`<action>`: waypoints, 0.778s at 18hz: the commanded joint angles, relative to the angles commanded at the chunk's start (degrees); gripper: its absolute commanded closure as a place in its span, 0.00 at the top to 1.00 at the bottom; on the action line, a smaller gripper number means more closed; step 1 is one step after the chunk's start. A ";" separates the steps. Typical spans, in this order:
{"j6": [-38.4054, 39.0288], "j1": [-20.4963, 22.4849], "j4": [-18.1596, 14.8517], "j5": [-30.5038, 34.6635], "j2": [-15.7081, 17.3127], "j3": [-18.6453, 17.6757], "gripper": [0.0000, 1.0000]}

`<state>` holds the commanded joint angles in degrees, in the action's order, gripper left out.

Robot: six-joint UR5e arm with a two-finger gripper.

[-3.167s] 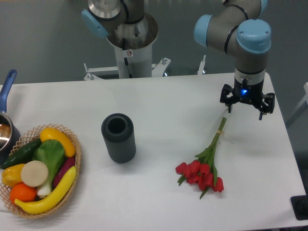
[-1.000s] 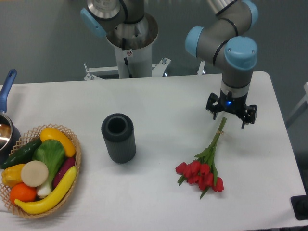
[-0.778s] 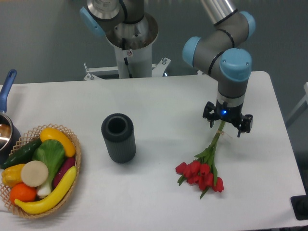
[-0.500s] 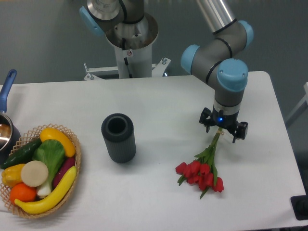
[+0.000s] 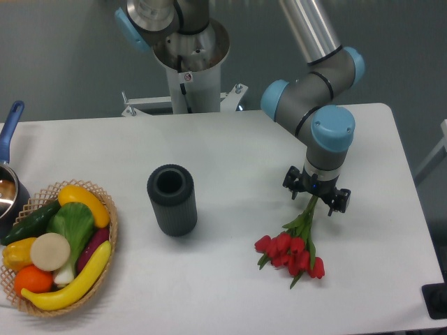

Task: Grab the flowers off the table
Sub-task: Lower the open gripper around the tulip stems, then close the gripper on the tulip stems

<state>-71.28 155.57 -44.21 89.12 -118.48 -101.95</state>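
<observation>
Lying on the table [image 5: 230,139], the flowers [image 5: 297,248] extend stems between the spread-fingered tool [image 5: 316,198].

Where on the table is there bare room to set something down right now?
The table is bare along the back edge, between the vase and the flowers, and along the front edge right of the basket. The left end is crowded; the gripper sits over the flower stems.
</observation>
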 joint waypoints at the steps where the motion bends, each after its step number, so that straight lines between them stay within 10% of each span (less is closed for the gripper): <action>1: 0.00 0.00 0.00 0.00 -0.09 0.00 0.68; 8: -0.26 0.09 -0.09 0.09 0.26 -0.09 0.06; 14: 0.61 0.53 -0.26 -0.09 3.42 -0.53 0.04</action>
<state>-70.67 156.09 -44.47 89.03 -115.06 -102.48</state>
